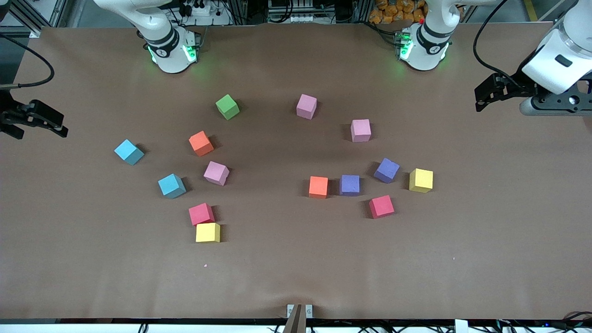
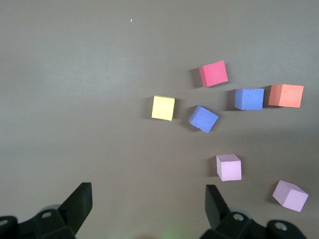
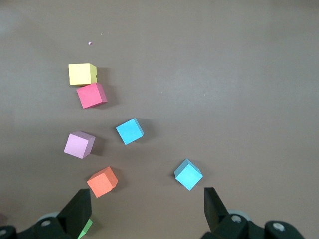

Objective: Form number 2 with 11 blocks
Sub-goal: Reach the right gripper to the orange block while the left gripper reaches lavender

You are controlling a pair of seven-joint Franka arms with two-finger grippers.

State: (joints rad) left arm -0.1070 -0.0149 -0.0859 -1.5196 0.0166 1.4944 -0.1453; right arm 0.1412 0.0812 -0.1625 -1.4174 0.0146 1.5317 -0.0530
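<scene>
Front view, table: brown paper-covered table (image 1: pixel 296 277) with loose cubes scattered in two groups, none stacked.
Front view, blocks toward the right arm's end: green cube (image 1: pixel 227 107) farthest from the camera; orange block (image 1: pixel 201 143); pink block (image 1: pixel 216 173); two light blue blocks (image 1: pixel 129 151) (image 1: pixel 171 186); red block (image 1: pixel 201 214) touching a yellow block (image 1: pixel 207 232), the yellow one nearest the camera.
Front view, blocks toward the left arm's end: two pink blocks (image 1: pixel 306 106) (image 1: pixel 360 130); a second orange block (image 1: pixel 318 187) just beside a purple block (image 1: pixel 349 185); another purple block (image 1: pixel 386 170); a second yellow block (image 1: pixel 421 180); a second red block (image 1: pixel 381 206).
Front view, number 2: no digit laid out; all blocks lie apart or in loose pairs.
Front view, left gripper (image 1: pixel 481 99): over the table edge at its own end, well apart from the blocks, holding nothing.
Front view, right gripper (image 1: pixel 58 127): over the table edge at its own end, holding nothing.
Front view, writing: none readable.
Left wrist view: fingers (image 2: pixel 79 201) spread wide, nothing between them; yellow, red, orange, two purple and two pink blocks on the paper below.
Right wrist view: fingers (image 3: pixel 212 204) spread wide, empty; yellow and red touching, pink, orange, two light blue blocks below, a corner of the green cube by one finger.
</scene>
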